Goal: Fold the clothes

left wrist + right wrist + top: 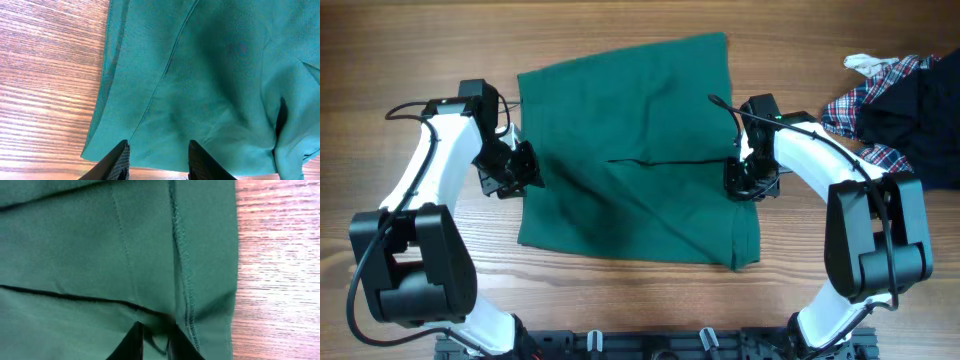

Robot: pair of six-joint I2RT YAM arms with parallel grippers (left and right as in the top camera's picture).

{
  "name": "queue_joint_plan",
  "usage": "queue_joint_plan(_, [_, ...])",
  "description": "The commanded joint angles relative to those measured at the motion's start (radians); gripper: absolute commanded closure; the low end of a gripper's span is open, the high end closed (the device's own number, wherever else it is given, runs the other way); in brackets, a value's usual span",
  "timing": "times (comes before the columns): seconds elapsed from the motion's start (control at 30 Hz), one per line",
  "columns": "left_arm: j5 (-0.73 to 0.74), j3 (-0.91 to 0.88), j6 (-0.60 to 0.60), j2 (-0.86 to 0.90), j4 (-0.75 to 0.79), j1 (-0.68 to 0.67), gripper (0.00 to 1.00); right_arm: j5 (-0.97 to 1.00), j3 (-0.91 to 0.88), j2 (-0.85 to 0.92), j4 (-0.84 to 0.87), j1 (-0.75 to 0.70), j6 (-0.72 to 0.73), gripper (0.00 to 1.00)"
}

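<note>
On the desk (620, 20) lies a green cloth (630, 150). The left pincer (525, 166) is partly open at its edge. The right pincer (747, 184) pinches its other edge.

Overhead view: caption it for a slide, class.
Left and right jaws at opposite edges of a green garment; plaid clothes aside.

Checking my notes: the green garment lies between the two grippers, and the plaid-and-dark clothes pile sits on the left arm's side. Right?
Not quite: the overhead view shows the clothes pile on the right arm's side. The green garment does lie between the left gripper and right gripper.
</note>
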Motion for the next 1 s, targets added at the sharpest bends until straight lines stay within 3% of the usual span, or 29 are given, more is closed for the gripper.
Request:
queue_joint_plan(0.0, [0.012,-0.006,0.003,-0.018,-0.002,0.001,0.62,-0.011,-0.019,0.017,0.024,0.001,0.021,0.92])
queue_joint_plan(0.43, [0.012,-0.006,0.003,-0.018,-0.008,0.001,0.62,0.098,0.063,0.017,-0.077,0.001,0.072,0.89])
queue_joint_plan(0.67, [0.012,-0.006,0.003,-0.018,-0.013,0.001,0.61,-0.003,0.061,0.017,-0.093,0.001,0.069,0.88])
queue_joint_plan(0.83, [0.012,-0.006,0.003,-0.018,-0.016,0.001,0.61,-0.058,0.058,0.017,-0.241,0.005,0.069,0.88])
queue_joint_plan(0.97, [0.012,-0.006,0.004,-0.018,-0.017,0.001,0.61,-0.064,-0.004,0.017,-0.137,0.013,0.07,0.82])
